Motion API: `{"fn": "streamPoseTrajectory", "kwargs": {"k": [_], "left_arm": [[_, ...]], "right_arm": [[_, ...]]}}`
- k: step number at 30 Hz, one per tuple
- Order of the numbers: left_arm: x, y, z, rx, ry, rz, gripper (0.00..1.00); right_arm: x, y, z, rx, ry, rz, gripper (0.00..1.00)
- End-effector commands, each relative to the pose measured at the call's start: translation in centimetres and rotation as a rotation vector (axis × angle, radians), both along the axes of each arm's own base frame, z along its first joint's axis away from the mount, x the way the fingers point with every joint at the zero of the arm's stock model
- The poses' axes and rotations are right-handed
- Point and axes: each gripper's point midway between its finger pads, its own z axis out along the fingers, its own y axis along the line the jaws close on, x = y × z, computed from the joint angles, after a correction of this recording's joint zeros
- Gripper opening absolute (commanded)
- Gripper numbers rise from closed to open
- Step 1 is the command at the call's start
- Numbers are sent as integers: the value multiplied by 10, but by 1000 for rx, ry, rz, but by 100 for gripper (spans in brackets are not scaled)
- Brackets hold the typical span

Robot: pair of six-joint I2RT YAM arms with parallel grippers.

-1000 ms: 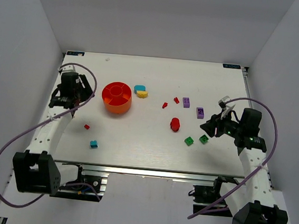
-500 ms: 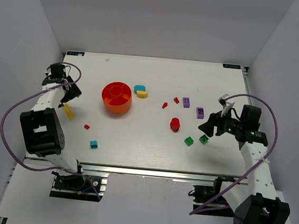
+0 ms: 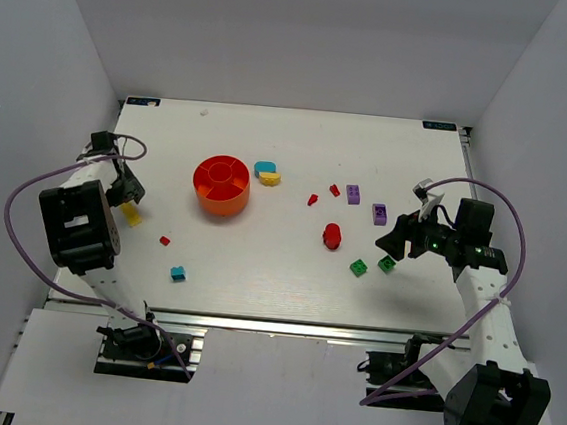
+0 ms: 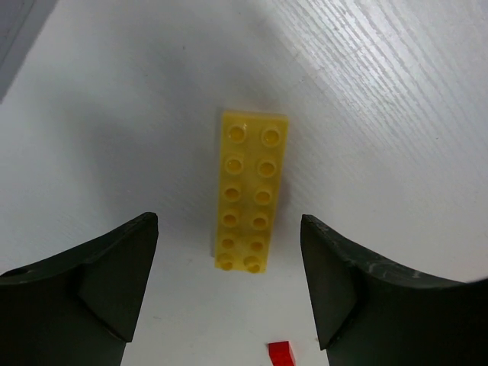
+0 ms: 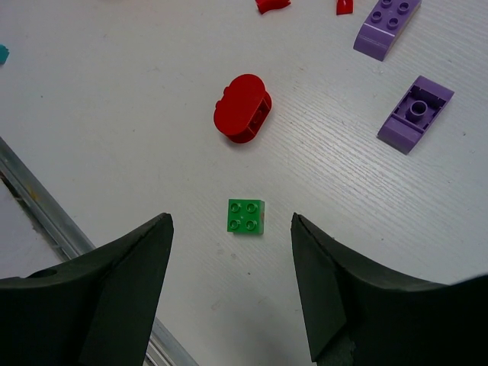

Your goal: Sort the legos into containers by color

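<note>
The round orange dish (image 3: 221, 184) with its red insert stands left of centre. Legos lie scattered on the table: a long yellow brick (image 3: 131, 214) (image 4: 248, 191) at the far left, a small red piece (image 3: 164, 240) (image 4: 280, 355), a teal one (image 3: 178, 274), and a red rounded piece (image 3: 332, 236) (image 5: 242, 118). Two green bricks (image 3: 358, 268) (image 5: 246, 216) lie at the right. My left gripper (image 3: 124, 195) (image 4: 229, 282) is open, above the yellow brick's near end and apart from it. My right gripper (image 3: 398, 246) (image 5: 231, 282) is open and empty, with the green brick just ahead of it.
Teal (image 3: 265, 169) and yellow (image 3: 270, 179) rounded pieces lie right of the dish. Two small red pieces (image 3: 313, 199) and two purple pieces (image 3: 353, 194) (image 5: 414, 113) lie right of centre. The table's left edge is close beside the left gripper.
The left arm has folded back toward the far left edge, uncovering the yellow brick, and its gripper now hangs over it. The right gripper has opened wider and hardly moved.
</note>
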Motion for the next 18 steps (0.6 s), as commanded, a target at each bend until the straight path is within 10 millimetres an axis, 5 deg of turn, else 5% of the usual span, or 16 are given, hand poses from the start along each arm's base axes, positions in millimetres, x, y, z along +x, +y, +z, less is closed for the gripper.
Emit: {"fn": "streamPoseTrajectory", "kwargs": {"k": [1, 18], "left_arm": [[-1, 12, 3, 31, -9, -19, 83], [6, 10, -26, -51, -3, -82, 78]], "right_arm": [[5, 1, 15, 4, -44, 14, 69], [6, 0, 15, 6, -56, -2, 68]]}}
